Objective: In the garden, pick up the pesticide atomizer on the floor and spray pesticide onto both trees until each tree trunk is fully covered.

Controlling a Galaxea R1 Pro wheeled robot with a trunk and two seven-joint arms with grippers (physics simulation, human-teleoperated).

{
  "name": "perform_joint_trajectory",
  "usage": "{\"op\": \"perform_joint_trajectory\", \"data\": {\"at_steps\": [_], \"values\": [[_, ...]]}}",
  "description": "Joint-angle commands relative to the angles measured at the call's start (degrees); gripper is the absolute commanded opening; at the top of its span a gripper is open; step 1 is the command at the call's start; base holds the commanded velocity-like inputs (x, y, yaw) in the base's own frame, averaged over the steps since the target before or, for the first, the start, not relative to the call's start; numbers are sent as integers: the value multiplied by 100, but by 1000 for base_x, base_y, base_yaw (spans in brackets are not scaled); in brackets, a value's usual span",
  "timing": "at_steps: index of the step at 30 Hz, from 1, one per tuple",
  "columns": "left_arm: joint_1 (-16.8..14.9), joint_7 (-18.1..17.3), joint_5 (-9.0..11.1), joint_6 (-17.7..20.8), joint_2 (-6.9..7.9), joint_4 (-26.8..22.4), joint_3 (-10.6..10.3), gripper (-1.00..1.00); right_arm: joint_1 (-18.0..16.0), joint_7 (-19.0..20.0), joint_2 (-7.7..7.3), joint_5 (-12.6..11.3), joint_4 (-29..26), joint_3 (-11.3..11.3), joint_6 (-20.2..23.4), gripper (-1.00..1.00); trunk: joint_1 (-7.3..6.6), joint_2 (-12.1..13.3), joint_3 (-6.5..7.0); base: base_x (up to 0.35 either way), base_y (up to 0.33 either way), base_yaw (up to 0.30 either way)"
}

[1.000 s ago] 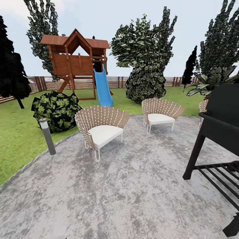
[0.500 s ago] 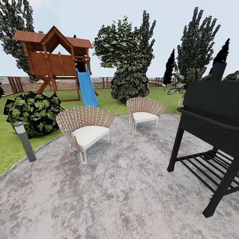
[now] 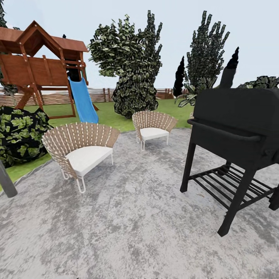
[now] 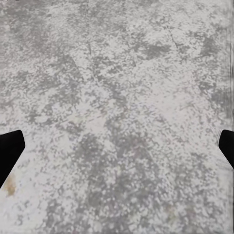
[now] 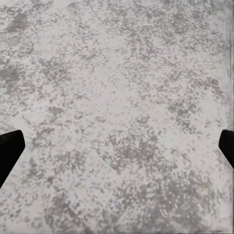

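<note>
Across the mottled grey paved patch (image 3: 147,217) of the garden, two woven chairs with white cushions stand apart: the nearer chair (image 3: 79,149) toward the left edge of the paving, the farther chair (image 3: 153,128) near its far edge where the grass (image 3: 112,116) begins. A black barbecue grill (image 3: 238,143) on thin legs with a slatted lower shelf stands at the right side of the paving. Beyond the grass are a wooden playhouse (image 3: 40,64) with a blue slide (image 3: 83,101), a slatted brown fence (image 3: 97,95) and several leafy dark-green trees (image 3: 131,66); a low bush (image 3: 19,133) and a grey bollard (image 3: 6,182) sit at the left edge. I can't spot the atomizer or the bare trunks from where I stand. Each wrist camera looks straight down on the paving, with the left end effector (image 4: 117,148) and the right end effector (image 5: 117,148) both spread wide, dark fingertips (image 4: 9,151) at opposite edges, holding nothing.
</note>
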Motion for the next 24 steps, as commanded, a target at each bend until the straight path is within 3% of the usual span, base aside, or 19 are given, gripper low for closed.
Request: {"op": "perform_joint_trajectory", "data": {"at_steps": [1,24], "values": [[-3,-60,36,-7,-2,3,40,100,-5,-2,1,11,6,-3,-18,100,22,-44,-30,0,0,-264],[-4,-60,28,-7,-40,11,40,100,-5,3,1,18,17,-3,-18,100,527,-967,-570,0,0,-263]]}}
